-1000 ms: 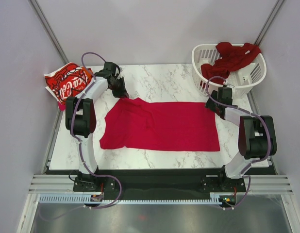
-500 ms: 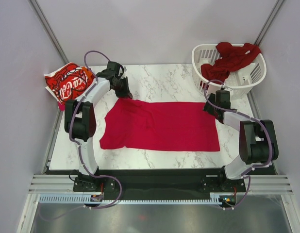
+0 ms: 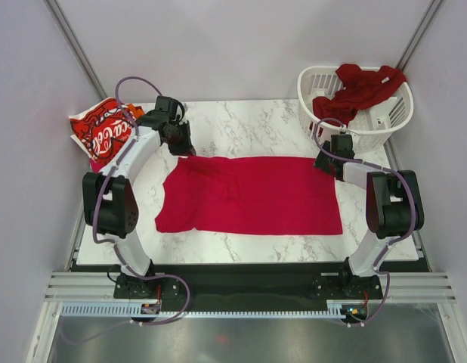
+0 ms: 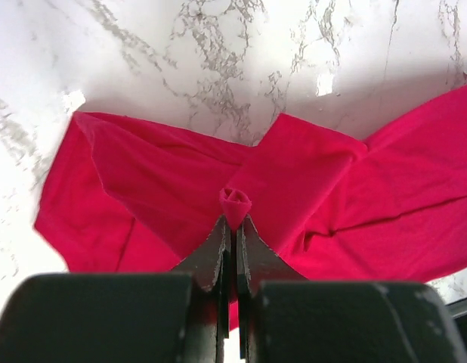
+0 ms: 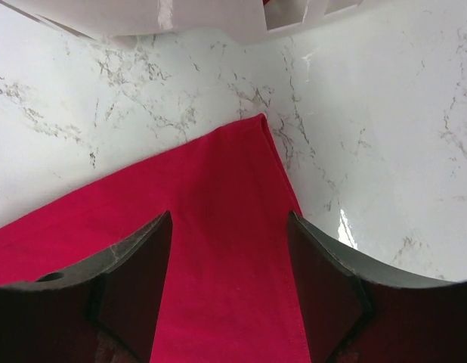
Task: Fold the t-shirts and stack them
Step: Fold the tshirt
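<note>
A plain bright red t-shirt [image 3: 248, 195] lies spread across the marble table, folded into a long rectangle. My left gripper [image 3: 182, 146] is at its far left corner, shut on a pinch of the red cloth [image 4: 235, 203]. My right gripper [image 3: 326, 162] is open over the far right corner [image 5: 241, 227], fingers astride the cloth. A folded Coca-Cola t-shirt [image 3: 105, 130] lies at the table's far left edge. A dark red t-shirt [image 3: 358, 89] hangs over the basket.
A white slatted laundry basket [image 3: 390, 121] stands at the far right corner, close behind my right gripper; its base shows in the right wrist view [image 5: 143, 15]. Grey walls enclose the table on three sides.
My left gripper has shifted left and slightly toward me, pulling the shirt's far left corner out flatter. My right gripper has stayed almost still over the right corner.
</note>
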